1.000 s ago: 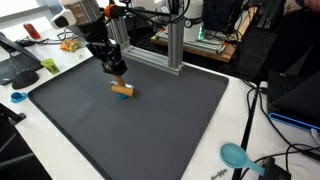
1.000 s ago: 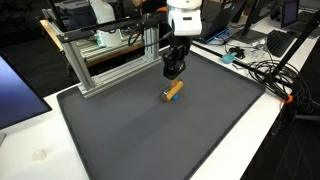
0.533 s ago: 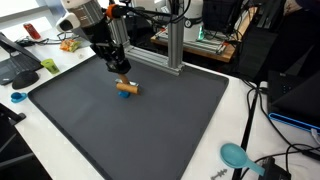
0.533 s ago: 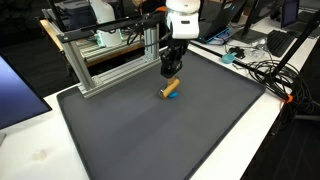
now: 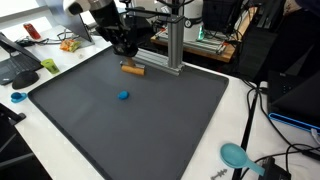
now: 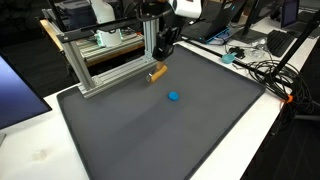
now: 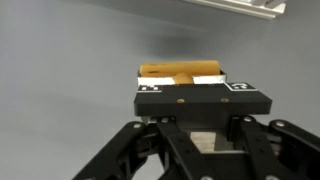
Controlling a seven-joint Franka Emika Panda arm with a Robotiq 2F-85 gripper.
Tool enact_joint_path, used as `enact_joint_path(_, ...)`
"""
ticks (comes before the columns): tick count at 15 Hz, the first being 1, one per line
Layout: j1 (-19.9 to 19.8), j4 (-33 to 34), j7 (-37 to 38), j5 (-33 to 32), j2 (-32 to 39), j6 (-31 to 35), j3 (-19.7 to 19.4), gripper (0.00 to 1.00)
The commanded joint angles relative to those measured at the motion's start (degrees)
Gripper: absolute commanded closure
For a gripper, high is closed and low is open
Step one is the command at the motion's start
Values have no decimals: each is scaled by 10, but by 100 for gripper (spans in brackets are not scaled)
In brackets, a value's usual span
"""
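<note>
Wrist view showed the claw (image 7: 190, 88) clamped on the handle of a short tan wooden cylinder (image 7: 180, 72), which lay crosswise beyond its tips. In both exterior views the cylinder hung level and low over the dark grey mat (image 5: 150, 130), near the table's back edge, just beside the aluminium frame (image 5: 172, 45). A small blue round piece (image 5: 123, 96) lay on the mat, well apart. The cylinder looked light, stiff and smooth, so it would likely swivel unless held firmly by its handle.
</note>
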Motion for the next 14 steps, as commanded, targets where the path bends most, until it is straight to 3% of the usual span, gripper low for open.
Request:
enact_joint_path(1,20,-20,-55,-62,-77,-49,10,78)
enact_joint_path(3,26,-8,-101,-70,-90,-60,21,78)
enact_joint_path(6,16,11,-192,-41,-96,-26,30,78)
enact_joint_path(7,26,1,-135,-50,-89,-41,28,53)
enact_joint_path(11,21,7,-174,-50,-91,-28,28,53)
enact_joint_path(12,21,7,-175,-50,-91,-28,28,78)
enact_joint_path(14,14,14,-250,-45,-85,-30,33,78)
